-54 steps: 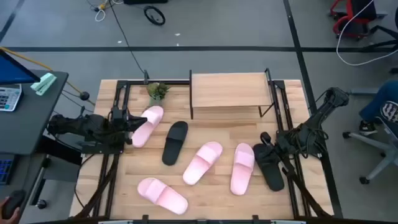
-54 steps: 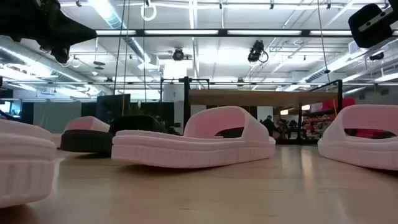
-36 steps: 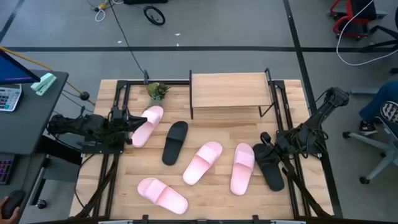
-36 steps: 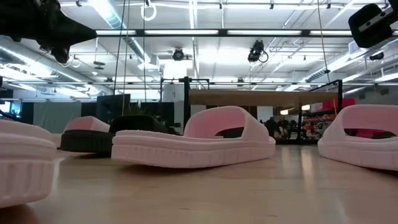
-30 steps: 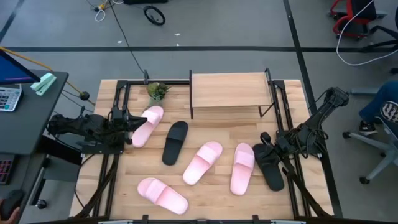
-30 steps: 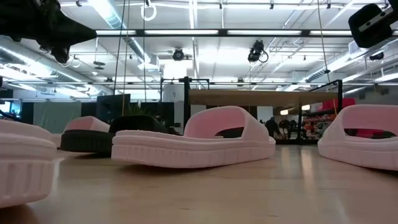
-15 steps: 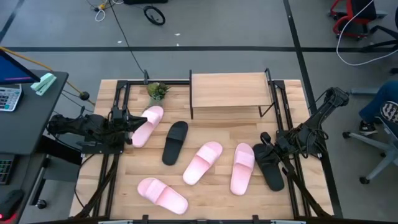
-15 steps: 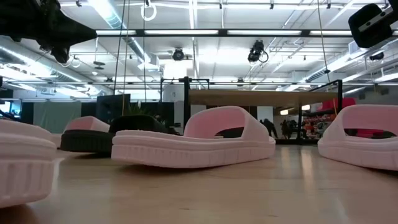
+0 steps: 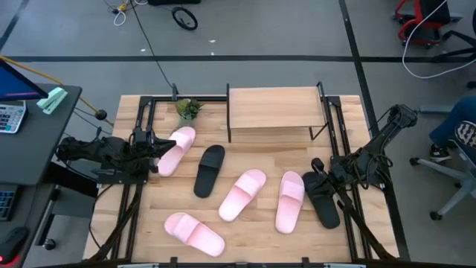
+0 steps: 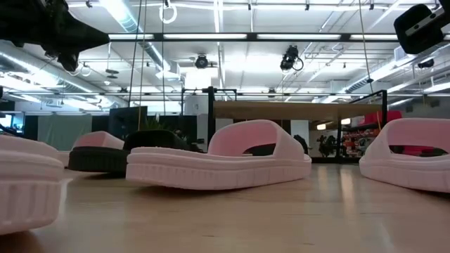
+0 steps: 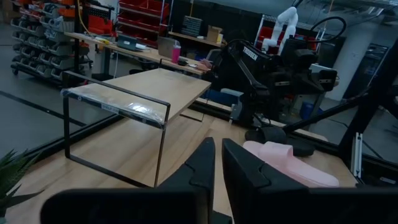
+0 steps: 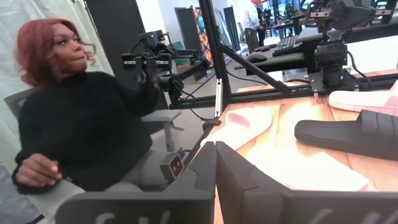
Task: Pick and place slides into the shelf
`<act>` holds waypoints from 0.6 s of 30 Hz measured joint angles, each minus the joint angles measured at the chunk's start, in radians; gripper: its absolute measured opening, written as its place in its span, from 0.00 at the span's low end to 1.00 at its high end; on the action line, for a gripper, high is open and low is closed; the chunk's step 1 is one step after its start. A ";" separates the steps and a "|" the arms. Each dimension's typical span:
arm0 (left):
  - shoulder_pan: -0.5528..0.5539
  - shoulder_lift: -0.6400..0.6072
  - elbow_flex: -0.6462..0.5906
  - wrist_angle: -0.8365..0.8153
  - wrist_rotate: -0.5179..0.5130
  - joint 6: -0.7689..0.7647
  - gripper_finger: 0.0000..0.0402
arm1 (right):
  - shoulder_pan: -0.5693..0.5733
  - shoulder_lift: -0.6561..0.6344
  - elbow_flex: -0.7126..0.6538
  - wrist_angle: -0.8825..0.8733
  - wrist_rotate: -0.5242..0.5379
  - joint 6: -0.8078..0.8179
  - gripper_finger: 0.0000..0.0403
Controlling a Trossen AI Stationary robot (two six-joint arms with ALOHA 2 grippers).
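The shelf (image 9: 271,112) stands at the table's far edge on thin black legs, with a light wooden top. Six slides lie sole-down on the table: pink ones (image 9: 176,150), (image 9: 242,194), (image 9: 290,201), (image 9: 194,233) and black ones (image 9: 210,170), (image 9: 321,197). My left gripper (image 9: 155,145) hangs level at the left edge, shut and empty, its tip over the end of the far-left pink slide. My right gripper (image 9: 316,165) hangs level at the right edge, shut and empty (image 12: 216,163), high above the right black slide.
A small potted plant (image 9: 189,109) stands at the far left corner beside the shelf. Black frame rails (image 9: 137,193) run along both table sides. A person sits on a chair (image 12: 81,124) beyond the table's right edge. A desk (image 9: 30,126) stands to the left.
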 joint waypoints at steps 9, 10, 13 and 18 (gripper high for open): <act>0.000 0.000 0.000 0.000 0.000 0.000 0.06 | 0.000 0.000 0.000 0.000 0.000 0.000 0.02; 0.000 0.000 0.000 0.000 0.000 0.000 0.06 | 0.000 0.000 0.000 0.000 0.000 0.000 0.02; 0.000 0.000 0.000 0.000 0.000 0.000 0.07 | 0.000 0.000 0.000 0.000 0.000 0.000 0.02; 0.000 0.000 0.000 0.000 0.000 -0.001 0.09 | 0.000 0.000 0.000 0.000 0.000 0.000 0.02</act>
